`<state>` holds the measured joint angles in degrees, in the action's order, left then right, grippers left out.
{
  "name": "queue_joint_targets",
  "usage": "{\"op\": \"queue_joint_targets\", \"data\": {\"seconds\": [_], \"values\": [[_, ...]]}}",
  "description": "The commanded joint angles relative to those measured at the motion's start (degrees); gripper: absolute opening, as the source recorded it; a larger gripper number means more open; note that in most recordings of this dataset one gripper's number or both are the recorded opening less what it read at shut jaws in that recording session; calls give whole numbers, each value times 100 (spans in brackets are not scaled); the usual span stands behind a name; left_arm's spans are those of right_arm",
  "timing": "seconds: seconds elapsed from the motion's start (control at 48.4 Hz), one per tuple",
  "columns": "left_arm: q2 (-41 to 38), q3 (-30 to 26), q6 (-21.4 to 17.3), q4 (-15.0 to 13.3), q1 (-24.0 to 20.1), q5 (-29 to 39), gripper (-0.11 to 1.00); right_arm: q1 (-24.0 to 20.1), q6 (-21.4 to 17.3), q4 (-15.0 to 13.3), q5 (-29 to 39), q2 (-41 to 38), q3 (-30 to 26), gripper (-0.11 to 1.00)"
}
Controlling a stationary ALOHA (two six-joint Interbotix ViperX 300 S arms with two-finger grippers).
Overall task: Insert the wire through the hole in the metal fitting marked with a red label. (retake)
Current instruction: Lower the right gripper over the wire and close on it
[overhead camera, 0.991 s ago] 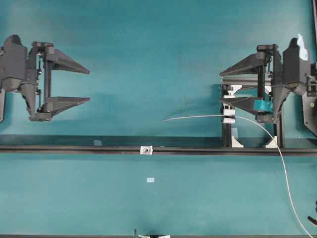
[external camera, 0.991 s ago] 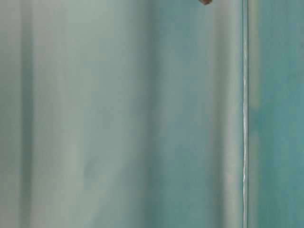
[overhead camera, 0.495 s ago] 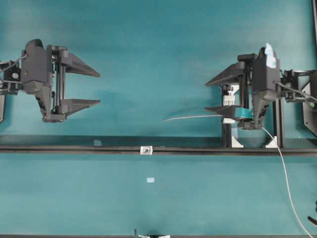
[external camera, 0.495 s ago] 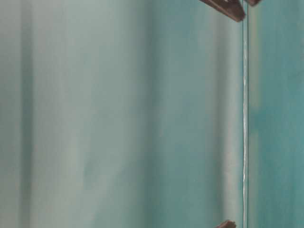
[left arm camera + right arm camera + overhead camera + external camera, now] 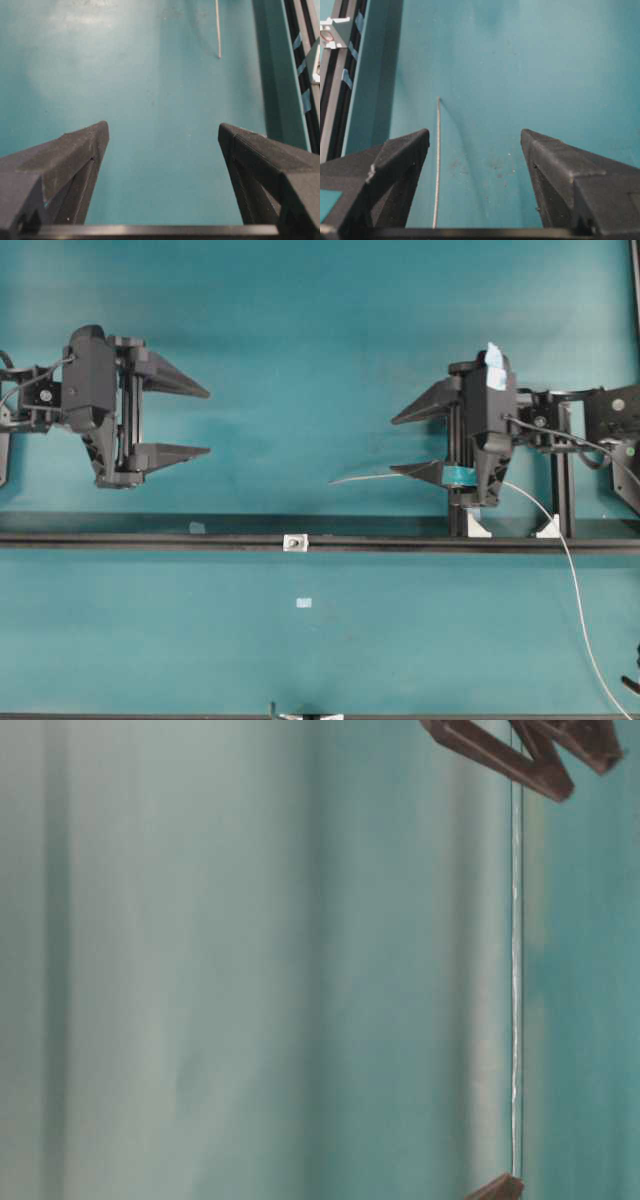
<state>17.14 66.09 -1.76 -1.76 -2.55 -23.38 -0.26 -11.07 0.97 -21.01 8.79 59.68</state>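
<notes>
On the teal desk (image 5: 320, 340), seen from overhead:

Tools: two, both matte black with tapered, wedge-shaped fingers of rough, grainy plastic.

Left tool (image 5: 195, 422): at the left of the desk, fingers pointing toward the middle, spread apart with bare desk between them; nothing held. The left wrist view shows the same gap.

Right tool (image 5: 405, 443): at the right, fingers pointing toward the middle, spread wide; nothing pinched. One finger carries a band of teal tape.

Wire (image 5: 365, 478): one, very thin, stiff, silver-grey, gently curved. Its free tip lies right of centre, above the rail; it passes under the right tool's lower finger, then arcs down to the lower right corner. In the right wrist view the wire (image 5: 437, 160) runs between the fingers, close beside the left-hand one; contact cannot be told.

Rail (image 5: 150, 538): one long black bar crossing the desk from side to side.

Metal fitting (image 5: 295, 542): one, small, square, silvery, seated on the rail near mid-span, well apart from the wire tip.

Hole (image 5: 295, 541): one, a tiny dark spot at the fitting's centre.

Frame (image 5: 560, 480): one black upright structure with white feet, behind the right tool.

Table-level view: blurred; dark finger parts only at the top and bottom edges.
</notes>
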Motion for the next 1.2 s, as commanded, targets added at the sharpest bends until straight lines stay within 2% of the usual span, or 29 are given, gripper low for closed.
{"op": "queue_joint_targets", "data": {"seconds": [0.0, 0.289, 1.177], "values": [[0, -105, 0, 0, -18, -53, 40, -26, -9, 0, -62, -79, -167, 82], [-18, -105, 18, 0, -18, -53, 40, -35, -9, 0, -62, -510, -360, 82], [-18, -62, 18, 0, -18, -53, 40, -149, -9, 0, -114, -1090, -686, 82]]}}
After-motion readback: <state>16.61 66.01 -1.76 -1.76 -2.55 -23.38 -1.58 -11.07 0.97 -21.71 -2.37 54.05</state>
